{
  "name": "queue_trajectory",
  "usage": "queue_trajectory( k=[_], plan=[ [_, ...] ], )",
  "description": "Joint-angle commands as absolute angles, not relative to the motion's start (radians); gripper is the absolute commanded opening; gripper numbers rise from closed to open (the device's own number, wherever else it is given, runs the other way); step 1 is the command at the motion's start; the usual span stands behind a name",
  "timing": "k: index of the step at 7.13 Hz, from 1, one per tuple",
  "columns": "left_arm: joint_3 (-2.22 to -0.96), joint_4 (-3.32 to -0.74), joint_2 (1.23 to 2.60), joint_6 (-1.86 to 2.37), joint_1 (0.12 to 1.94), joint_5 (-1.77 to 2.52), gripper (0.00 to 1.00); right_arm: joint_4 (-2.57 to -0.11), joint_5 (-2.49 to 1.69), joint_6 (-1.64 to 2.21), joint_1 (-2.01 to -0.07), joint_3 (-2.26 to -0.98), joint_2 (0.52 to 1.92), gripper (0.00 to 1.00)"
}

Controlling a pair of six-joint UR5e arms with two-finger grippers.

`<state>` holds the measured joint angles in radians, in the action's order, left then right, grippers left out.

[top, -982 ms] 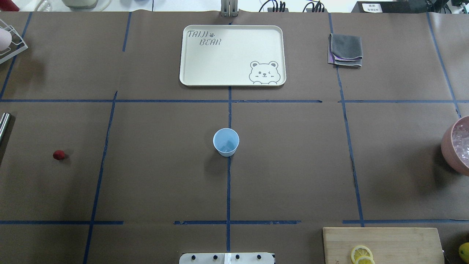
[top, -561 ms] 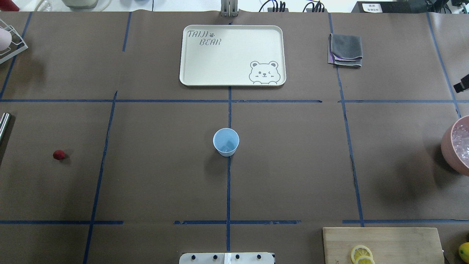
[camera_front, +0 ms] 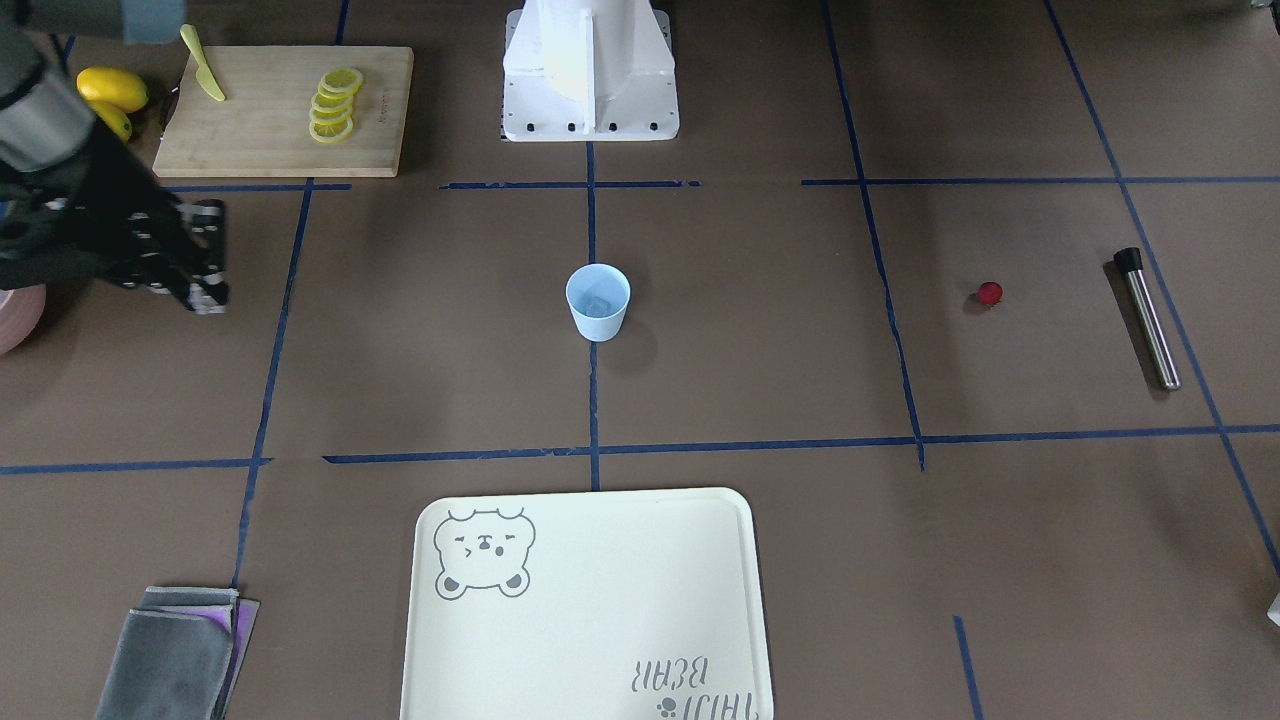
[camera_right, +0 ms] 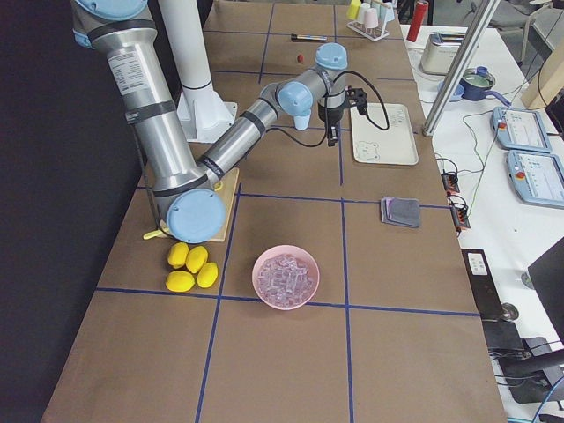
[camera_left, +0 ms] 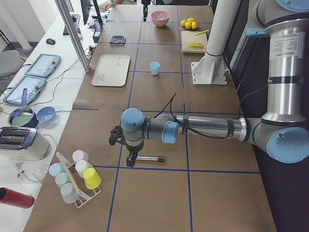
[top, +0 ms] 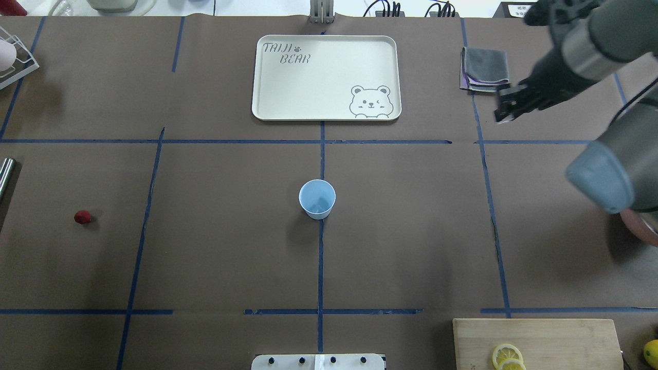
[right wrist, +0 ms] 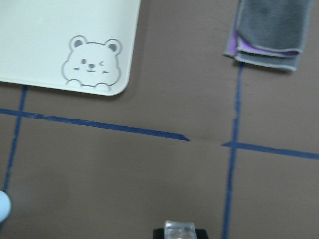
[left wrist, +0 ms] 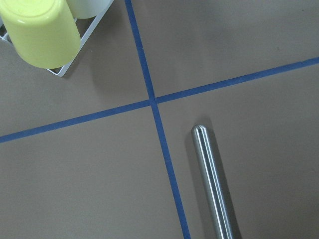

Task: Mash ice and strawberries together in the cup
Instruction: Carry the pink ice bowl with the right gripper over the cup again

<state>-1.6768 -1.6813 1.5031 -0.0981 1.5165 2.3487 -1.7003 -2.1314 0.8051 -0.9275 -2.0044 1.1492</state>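
Observation:
The pale blue cup (top: 317,199) stands upright at the table's middle, and a clear ice cube (camera_front: 598,304) seems to lie in it. My right gripper (top: 506,110) hangs above the table beside the grey towel, far right of the cup. In the right wrist view it is shut on a clear ice cube (right wrist: 179,230). The red strawberry (top: 82,217) lies on the table far left. More ice fills the pink bowl (camera_right: 285,278). My left gripper (camera_left: 130,157) hovers over the steel muddler (left wrist: 214,184). It is open.
A cream bear tray (top: 254,77) lies beyond the cup. A folded grey towel (top: 483,69) lies at the back right. A cutting board (top: 534,339) with lemon slices is at the front right. A cup rack (camera_left: 72,176) stands past the muddler.
My right arm has swung into the overhead view from the right. Its gripper has moved left towards the towel, and the arm now covers most of the pink bowl.

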Motion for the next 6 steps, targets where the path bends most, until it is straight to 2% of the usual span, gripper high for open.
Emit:
queue_trajectory(
  k=[1, 3, 6],
  plan=[
    [-1.675, -1.681, 1.503, -0.095, 1.516, 2.350, 1.00, -1.701, -1.973, 1.096, -0.697, -1.897, 0.934, 0.08],
    [-1.675, -1.680, 1.503, -0.095, 1.516, 2.350, 1.00, -1.701, -1.841, 1.240, -0.564, -1.754, 0.774, 0.09],
    [-1.675, -1.678, 1.503, -0.095, 1.516, 2.350, 1.00, -1.700, -1.758, 1.281, -0.474, -1.654, 0.717, 0.15]
  ],
)
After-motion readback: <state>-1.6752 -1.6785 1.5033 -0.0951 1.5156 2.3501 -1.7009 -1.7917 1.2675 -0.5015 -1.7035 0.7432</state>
